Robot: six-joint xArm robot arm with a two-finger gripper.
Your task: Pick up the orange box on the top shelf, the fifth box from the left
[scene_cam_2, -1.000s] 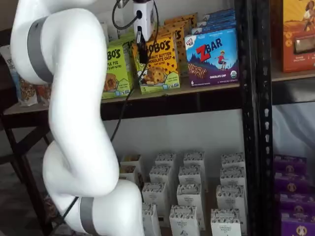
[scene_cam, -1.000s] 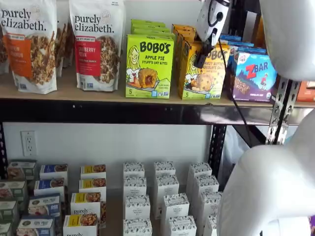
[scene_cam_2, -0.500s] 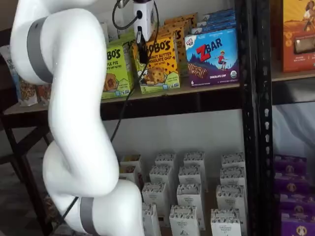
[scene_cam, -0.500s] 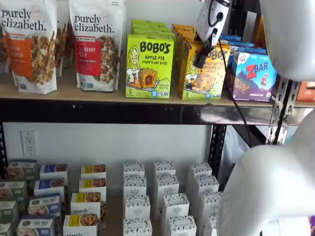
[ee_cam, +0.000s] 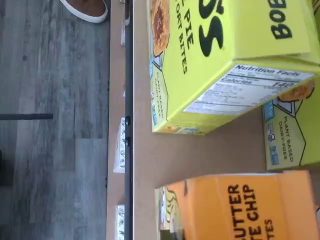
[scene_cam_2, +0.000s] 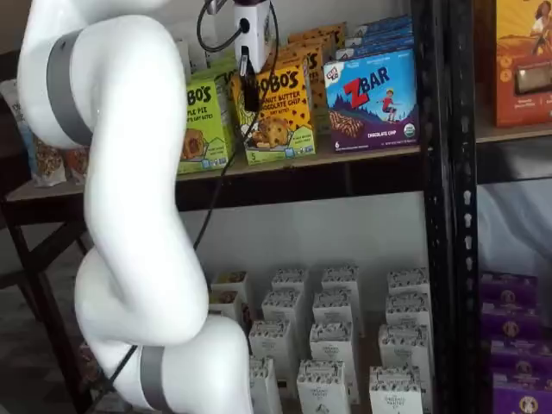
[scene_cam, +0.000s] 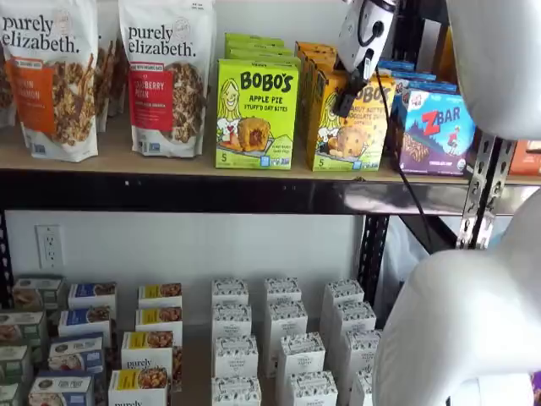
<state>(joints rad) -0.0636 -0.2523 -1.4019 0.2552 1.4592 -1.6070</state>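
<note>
The robot's tool [scene_cam: 345,100], a white body ending in black fingers, hangs in front of the orange box [scene_cam: 349,123] on the top shelf [scene_cam: 203,163]; in both shelf views the fingers overlap the carton's upper front face, but they appear side-on as a single dark shape, so whether they are spread or pressed together cannot be told. The orange box stands upright at the front edge of the tan surface, with more cartons of the same kind lined up behind it. Just beside it on one side stands the lime-green Apple Pie box [scene_cam: 256,114], and on the other the blue ZBar box [scene_cam: 434,131]; two granola bags [scene_cam: 165,76] stand further along past the green carton. In a shelf view the tool [scene_cam_2: 250,82] sits over the orange box [scene_cam_2: 278,112], with a black cable [scene_cam_2: 226,155] trailing down from it past the shelf's black front rail. The wrist view shows the Apple Pie box [ee_cam: 220,60] and an edge of the orange box [ee_cam: 240,207] apart on the bare board, grey flooring beyond.
</note>
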